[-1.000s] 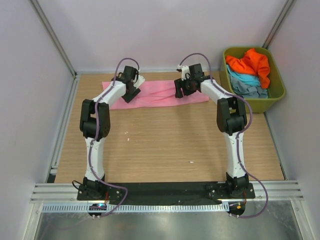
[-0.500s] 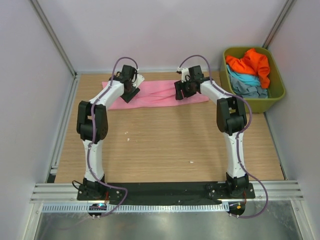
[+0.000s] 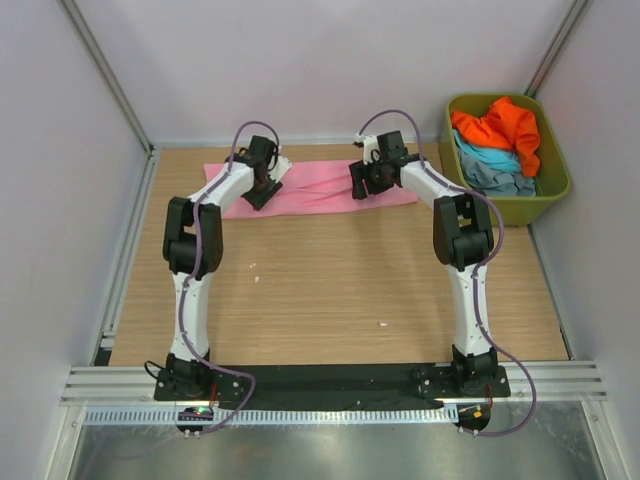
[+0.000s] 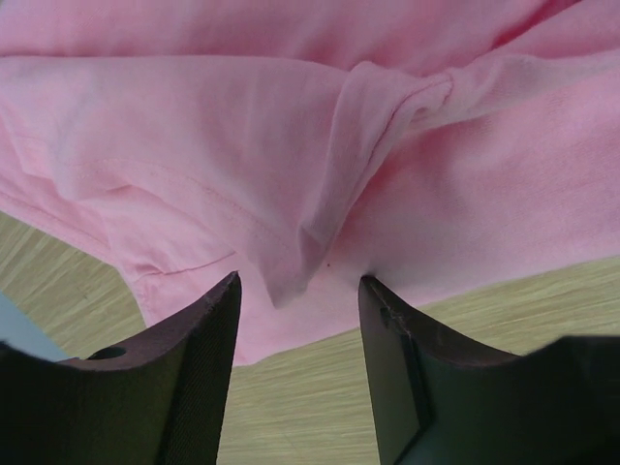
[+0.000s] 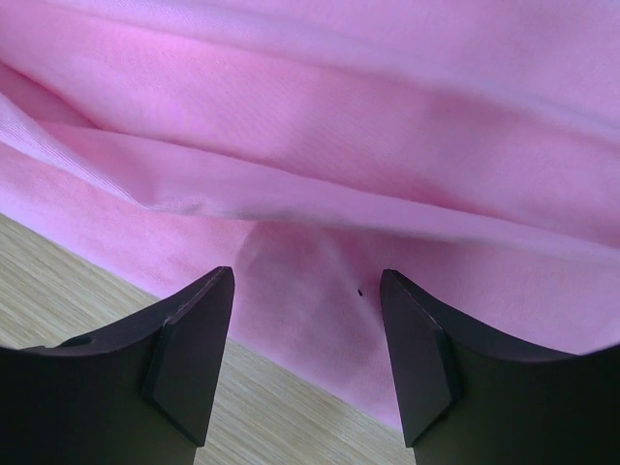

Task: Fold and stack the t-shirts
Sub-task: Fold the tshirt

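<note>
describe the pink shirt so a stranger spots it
On the wooden table, look along the far edge by the back wall. The pink t-shirt lies spread out there, the only shirt on the table; the orange tee and blue tees are heaped in the olive-green tub.

The left arm (image 3: 187,310) and right arm (image 3: 467,305) match: slim white links joined by chunky black joint housings, the bulkiest at each elbow. A purple-grey cable (image 3: 255,123) runs the length of each arm, arching in a loop above the wrist and curling again by the black bases (image 3: 185,378). The wrists end in black heads. Seen close, the left gripper (image 4: 298,291) and right gripper (image 5: 307,286) each have two dark, matte, wedge-shaped fingers (image 4: 194,373) with flat, finely textured inner faces; one left finger has a small round hole.
</note>
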`<state>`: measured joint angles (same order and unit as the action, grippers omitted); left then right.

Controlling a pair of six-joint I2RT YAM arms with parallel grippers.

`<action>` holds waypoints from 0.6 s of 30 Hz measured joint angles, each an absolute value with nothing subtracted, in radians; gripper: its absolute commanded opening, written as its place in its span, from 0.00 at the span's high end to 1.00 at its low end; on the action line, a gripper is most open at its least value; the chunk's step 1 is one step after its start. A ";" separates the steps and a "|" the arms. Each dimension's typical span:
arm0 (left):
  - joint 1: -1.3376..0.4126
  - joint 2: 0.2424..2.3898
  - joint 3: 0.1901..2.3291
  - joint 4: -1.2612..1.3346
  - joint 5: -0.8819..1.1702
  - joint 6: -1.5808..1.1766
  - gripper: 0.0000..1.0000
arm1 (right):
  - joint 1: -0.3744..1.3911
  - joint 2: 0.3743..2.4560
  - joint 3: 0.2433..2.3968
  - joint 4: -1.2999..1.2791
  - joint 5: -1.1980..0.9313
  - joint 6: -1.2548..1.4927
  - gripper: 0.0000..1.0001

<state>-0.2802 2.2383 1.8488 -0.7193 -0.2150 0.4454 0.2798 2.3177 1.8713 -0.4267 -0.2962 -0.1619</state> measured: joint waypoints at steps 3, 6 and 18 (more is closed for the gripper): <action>-0.276 2.262 1.871 -0.723 -0.210 0.444 0.51 | 0.280 2.318 1.871 -0.427 -0.294 -0.163 0.32; -0.271 2.276 1.892 -0.728 -0.208 0.440 0.51 | 0.280 2.318 1.871 -0.427 -0.290 -0.163 0.32; -0.255 2.278 1.920 -0.739 -0.207 0.422 0.58 | 0.280 2.318 1.869 -0.426 -0.286 -0.163 0.32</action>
